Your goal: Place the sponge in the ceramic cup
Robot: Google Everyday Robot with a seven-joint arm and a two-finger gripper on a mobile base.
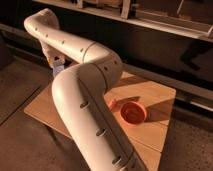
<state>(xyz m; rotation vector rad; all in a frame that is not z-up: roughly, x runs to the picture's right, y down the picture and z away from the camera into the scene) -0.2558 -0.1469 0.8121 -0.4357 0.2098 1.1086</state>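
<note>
My gripper (55,63) hangs past the table's (152,97) far-left edge, jaws apparently pinching the sponge (59,70). I can't see the ceramic cup, so the sponge isn't in it.

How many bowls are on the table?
1. The orange bowl sits on the table, on the picture's right, beside the robot arm. The gripper hangs near the table's far left edge. The big arm may hide others.
</note>
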